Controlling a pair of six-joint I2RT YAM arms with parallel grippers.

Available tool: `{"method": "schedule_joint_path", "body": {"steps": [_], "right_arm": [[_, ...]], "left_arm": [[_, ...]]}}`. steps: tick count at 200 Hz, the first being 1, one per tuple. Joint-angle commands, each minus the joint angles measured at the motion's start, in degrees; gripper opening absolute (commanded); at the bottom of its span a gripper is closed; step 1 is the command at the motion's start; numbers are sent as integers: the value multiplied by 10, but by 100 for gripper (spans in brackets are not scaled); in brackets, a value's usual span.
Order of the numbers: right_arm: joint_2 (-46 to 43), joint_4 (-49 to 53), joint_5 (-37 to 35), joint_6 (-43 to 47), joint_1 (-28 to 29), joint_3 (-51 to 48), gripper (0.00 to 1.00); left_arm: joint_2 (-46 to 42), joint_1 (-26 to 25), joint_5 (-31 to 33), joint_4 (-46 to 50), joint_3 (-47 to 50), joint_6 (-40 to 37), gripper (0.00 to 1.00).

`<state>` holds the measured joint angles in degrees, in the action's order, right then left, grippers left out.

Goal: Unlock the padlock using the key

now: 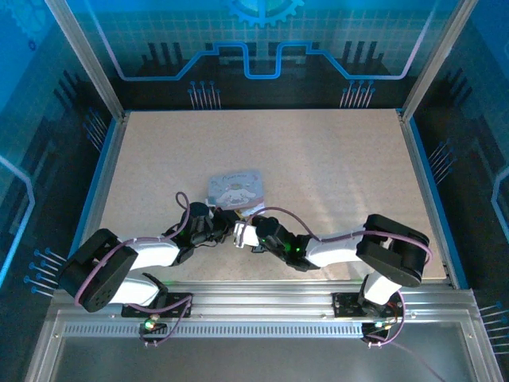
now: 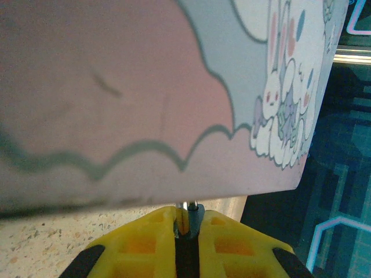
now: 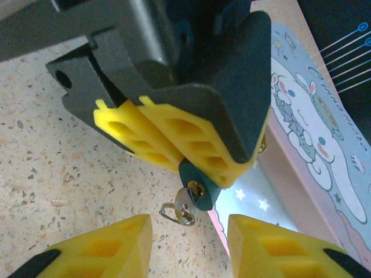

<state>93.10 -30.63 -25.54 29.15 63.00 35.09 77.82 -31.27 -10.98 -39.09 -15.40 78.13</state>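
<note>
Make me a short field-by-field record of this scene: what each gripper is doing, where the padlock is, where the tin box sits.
left gripper: shut on the padlock
padlock: small, dark teal, sticking out past the left fingertips
silvery part: small metal piece with a ring, dangling at the padlock's end; cannot tell if it is the key
right gripper: open, one finger to each side of the silvery part, not touching it
tin box: flat on the table, picture lid up, next to both grippers
</note>
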Motion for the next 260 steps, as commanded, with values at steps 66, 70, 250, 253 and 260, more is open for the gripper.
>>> {"method": "schedule_joint_path", "body": {"steps": [66,70,250,253,260], "right_arm": [[24,-37,-11,-21,7,23,24],[24,-37,-12,-22,7,22,23],[2,46,66,-261,-32,60,0],[0,52,71,-271,-34,63,0],[-4,62,83,-294,-38,65,0]], "left_arm": [[-8,-5,-27,14,-15,20,0],[-8,-5,-27,14,-14,20,0],[-3,-6,-28,12,-17,19,0],[-3,-6,-27,11,-16,19,0],[-2,-5,-28,11,-17,19,0]]}}
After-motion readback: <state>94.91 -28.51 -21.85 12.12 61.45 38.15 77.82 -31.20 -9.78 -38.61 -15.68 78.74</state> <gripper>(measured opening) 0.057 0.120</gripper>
